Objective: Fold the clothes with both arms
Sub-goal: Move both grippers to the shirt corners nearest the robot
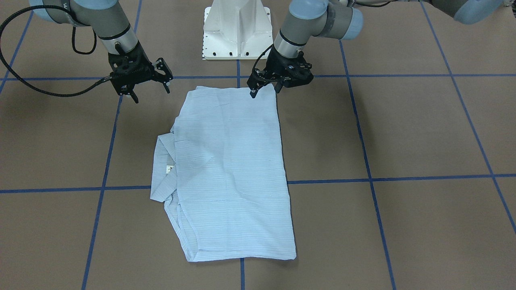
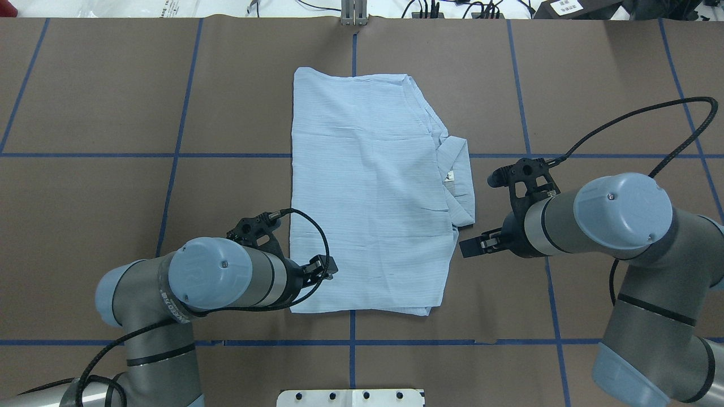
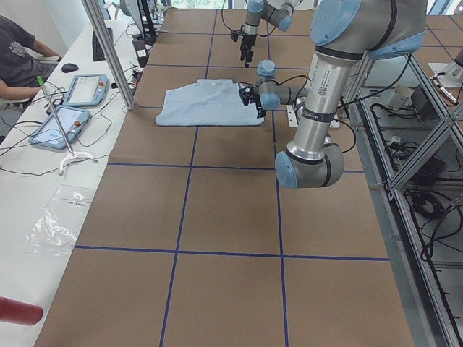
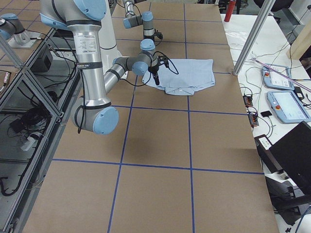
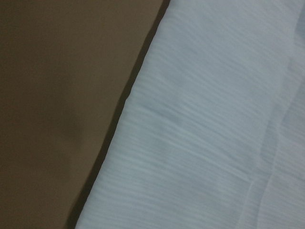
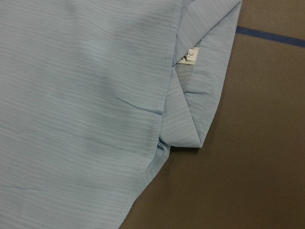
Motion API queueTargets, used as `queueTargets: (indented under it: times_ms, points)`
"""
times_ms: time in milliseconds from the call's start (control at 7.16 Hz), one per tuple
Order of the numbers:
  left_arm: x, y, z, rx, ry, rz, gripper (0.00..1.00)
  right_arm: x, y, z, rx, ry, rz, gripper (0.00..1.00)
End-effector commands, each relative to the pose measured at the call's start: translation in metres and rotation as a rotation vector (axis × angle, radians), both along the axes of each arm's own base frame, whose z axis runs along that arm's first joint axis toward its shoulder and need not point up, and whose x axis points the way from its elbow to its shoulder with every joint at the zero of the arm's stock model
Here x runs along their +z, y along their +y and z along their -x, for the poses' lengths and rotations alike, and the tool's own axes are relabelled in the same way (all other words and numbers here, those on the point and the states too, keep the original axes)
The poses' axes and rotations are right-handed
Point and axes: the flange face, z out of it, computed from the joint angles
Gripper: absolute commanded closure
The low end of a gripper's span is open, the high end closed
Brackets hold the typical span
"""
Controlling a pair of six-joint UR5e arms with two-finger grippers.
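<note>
The light-blue striped shirt lies folded into a long rectangle on the brown table, also seen from overhead. Its collar and white neck tag stick out on my right side. My left gripper is open, low over the shirt's corner nearest the robot, its fingertips above the cloth; from overhead it shows at that corner. The left wrist view shows only the shirt's edge. My right gripper is open and empty, above bare table beside the collar.
The white pedestal base stands behind the shirt. Blue tape lines cross the table. A seated person and tablets are at a side bench beyond the table's far edge.
</note>
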Motion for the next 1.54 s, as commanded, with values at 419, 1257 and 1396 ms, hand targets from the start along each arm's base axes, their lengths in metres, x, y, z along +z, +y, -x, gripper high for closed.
queueTargets:
  times_ms: [419,1257,1396]
  points:
    - [0.031,0.02,-0.023,0.034,-0.065,0.014,0.17,-0.018,-0.003,0.005,0.026,-0.04,0.021,0.0]
    - [0.028,0.012,-0.019,0.019,-0.06,0.013,0.78,-0.018,-0.004,0.004,0.031,-0.039,0.021,0.0]
    - [0.026,0.007,-0.016,0.009,-0.056,0.011,0.88,-0.018,-0.004,0.004,0.031,-0.039,0.021,0.0]
